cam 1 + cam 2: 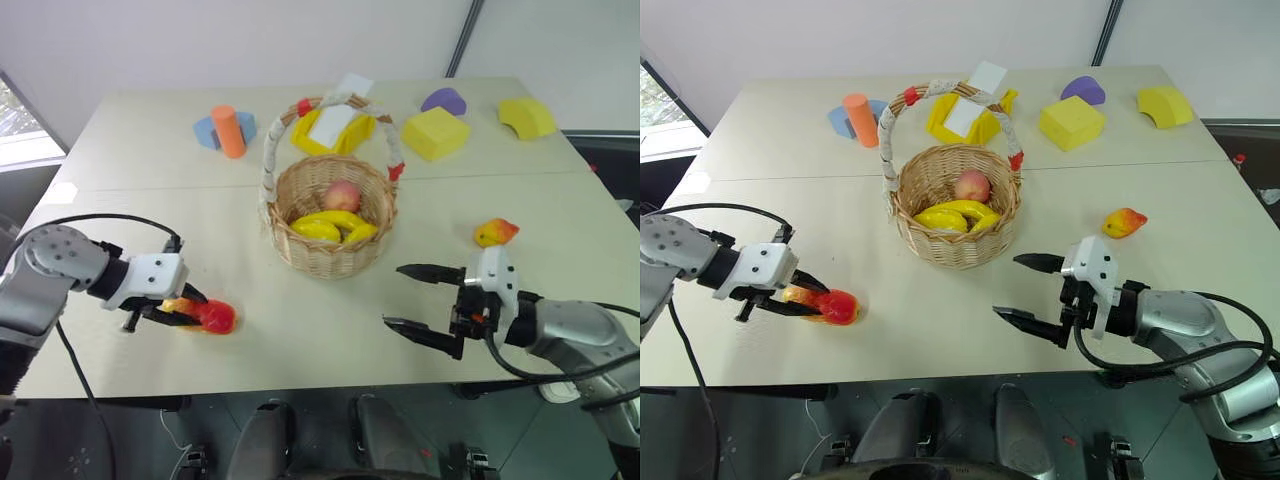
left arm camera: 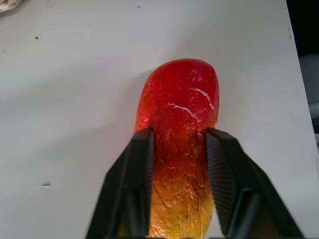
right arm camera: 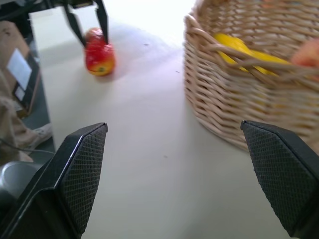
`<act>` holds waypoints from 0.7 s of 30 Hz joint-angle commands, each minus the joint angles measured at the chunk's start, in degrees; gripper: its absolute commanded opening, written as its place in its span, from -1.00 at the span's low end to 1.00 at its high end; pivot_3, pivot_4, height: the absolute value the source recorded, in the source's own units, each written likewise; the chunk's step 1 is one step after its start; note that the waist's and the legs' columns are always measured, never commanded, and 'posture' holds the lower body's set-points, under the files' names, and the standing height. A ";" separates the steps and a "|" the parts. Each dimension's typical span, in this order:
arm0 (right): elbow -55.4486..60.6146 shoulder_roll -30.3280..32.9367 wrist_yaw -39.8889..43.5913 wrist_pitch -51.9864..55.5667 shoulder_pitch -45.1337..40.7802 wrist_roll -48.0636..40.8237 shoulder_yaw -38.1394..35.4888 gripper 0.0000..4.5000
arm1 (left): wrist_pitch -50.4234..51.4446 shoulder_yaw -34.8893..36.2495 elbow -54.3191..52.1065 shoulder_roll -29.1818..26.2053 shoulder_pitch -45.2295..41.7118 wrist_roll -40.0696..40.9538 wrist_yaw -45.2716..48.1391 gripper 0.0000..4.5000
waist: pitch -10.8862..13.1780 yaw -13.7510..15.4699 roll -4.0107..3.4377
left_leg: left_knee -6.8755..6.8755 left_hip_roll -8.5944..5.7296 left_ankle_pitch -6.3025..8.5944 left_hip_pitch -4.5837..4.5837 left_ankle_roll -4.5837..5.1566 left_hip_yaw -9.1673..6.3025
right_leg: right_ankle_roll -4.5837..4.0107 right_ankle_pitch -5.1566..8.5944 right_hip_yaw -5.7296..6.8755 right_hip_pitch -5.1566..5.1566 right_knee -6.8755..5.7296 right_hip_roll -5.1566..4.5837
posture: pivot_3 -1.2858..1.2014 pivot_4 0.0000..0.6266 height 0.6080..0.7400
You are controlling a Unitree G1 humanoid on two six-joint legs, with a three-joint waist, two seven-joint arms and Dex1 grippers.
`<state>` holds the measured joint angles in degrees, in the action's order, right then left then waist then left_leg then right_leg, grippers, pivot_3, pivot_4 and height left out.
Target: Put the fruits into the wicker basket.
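The red-yellow mango [image 1: 214, 317] lies on the table at the front left, and my left gripper [image 1: 186, 312] is shut on its yellow end; the left wrist view shows both black fingers [image 2: 137, 169] pressed against the mango [image 2: 179, 104]. The wicker basket [image 1: 300, 250] stands mid-table with yellow bananas [image 1: 335, 228] and a pink-red apple [image 1: 343, 194] inside. A small orange-yellow fruit [image 1: 495, 232] lies on the table to the right of the basket. My right gripper [image 1: 394, 295] hovers open and empty in front of the basket, pointing left toward it.
Behind the basket stand an orange cylinder [image 1: 229, 131] with a blue block [image 1: 207, 131], a yellow bin with a white box [image 1: 335, 128], a yellow block [image 1: 435, 133], a purple block [image 1: 443, 101] and a yellow arch block [image 1: 526, 117]. The table's front edge runs just below both grippers.
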<state>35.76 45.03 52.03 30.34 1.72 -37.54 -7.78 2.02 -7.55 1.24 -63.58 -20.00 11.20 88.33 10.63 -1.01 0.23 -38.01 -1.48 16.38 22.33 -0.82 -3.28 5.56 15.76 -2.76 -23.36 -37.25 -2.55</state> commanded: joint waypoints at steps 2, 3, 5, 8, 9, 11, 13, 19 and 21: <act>3.42 -0.61 1.06 -2.54 0.16 -0.09 1.61 1.00 | 2.08 1.47 -1.46 -0.68 2.44 0.97 -0.28 -0.65 | 0.00 -0.03 0.00 | -0.01 0.00 0.00 0.00 0.00 0.00 | 0.00 0.00 0.00 0.01 0.00 0.00 | 0.03 -0.52 1.00; 3.62 -0.65 1.15 -2.98 0.36 0.18 1.91 1.00 | 3.30 2.56 -2.11 -1.07 3.04 2.11 -0.22 -0.65 | 0.00 -0.10 0.00 | -0.01 0.00 0.00 -0.01 0.00 0.00 | 0.00 0.00 0.00 0.01 0.00 0.00 | 0.03 -0.52 1.00; 3.83 -0.49 1.28 -3.49 0.71 0.32 1.94 1.00 | 6.62 5.32 -3.37 -1.35 3.98 5.02 -0.65 -0.65 | 0.00 -0.11 0.00 | -0.01 0.02 0.00 0.00 0.00 -0.01 | 0.00 0.00 0.00 0.00 -0.01 0.00 | 0.03 -0.52 1.00; 3.91 0.28 1.47 -3.83 0.00 -0.58 0.28 1.00 | 20.96 13.60 -6.61 -0.11 2.17 18.01 -3.76 -0.65 | 0.07 0.05 0.10 | -0.02 0.02 0.00 0.01 0.00 -0.03 | 0.00 0.00 0.01 0.00 -0.01 0.00 | 0.03 -0.52 1.00; 3.96 0.51 1.45 -3.78 -0.58 -1.05 -0.40 1.00 | 27.10 16.77 -8.27 0.81 0.78 24.01 -5.92 -0.65 | 0.14 0.10 0.22 | -0.08 0.02 0.00 0.04 0.00 -0.05 | 0.00 0.00 0.04 -0.01 -0.05 0.01 | 0.03 -0.52 1.00; 4.02 0.71 1.35 -3.64 -1.21 -1.51 -1.02 1.00 | 33.63 20.22 -10.96 2.74 -0.95 30.49 -9.54 -0.65 | 0.17 0.29 0.40 | -0.19 0.04 0.00 0.08 0.00 -0.15 | 0.00 0.00 0.14 0.01 -0.09 0.00 | 0.03 -0.52 1.00; 3.90 0.67 0.86 -3.21 -2.18 -1.84 -1.25 1.00 | 34.92 20.92 -14.45 9.46 -5.30 32.60 -19.48 -0.65 | 0.14 0.45 0.36 | -0.21 0.01 0.00 0.05 0.00 -0.16 | 0.01 0.00 0.17 0.09 -0.07 -0.05 | 0.03 -0.52 1.00; 3.87 0.74 -0.70 -1.85 -4.20 -3.03 -1.64 1.00 | 39.29 14.24 -20.79 27.62 -15.97 29.16 -44.52 -0.65 | 0.11 0.34 0.53 | -0.25 -0.04 0.00 0.03 0.00 -0.20 | 0.04 -0.02 0.15 0.12 -0.09 -0.06 | 0.03 -0.52 1.00; 4.10 0.47 -1.60 -1.49 -4.63 -3.24 -1.56 1.00 | 37.41 9.68 -20.95 32.28 -17.36 24.67 -48.98 -0.65 | 0.10 0.27 0.53 | -0.23 -0.04 0.00 0.04 -0.01 -0.15 | 0.04 -0.02 0.08 0.06 -0.12 -0.03 | 0.03 -0.52 1.00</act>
<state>38.01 45.62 51.02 28.86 -2.20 -39.60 -8.30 41.18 4.17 -17.80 -32.17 -36.59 38.79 42.87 10.73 -0.74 0.76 -38.23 -1.53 16.37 22.37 -0.83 -3.43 5.59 15.74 -2.68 -23.31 -37.36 -2.57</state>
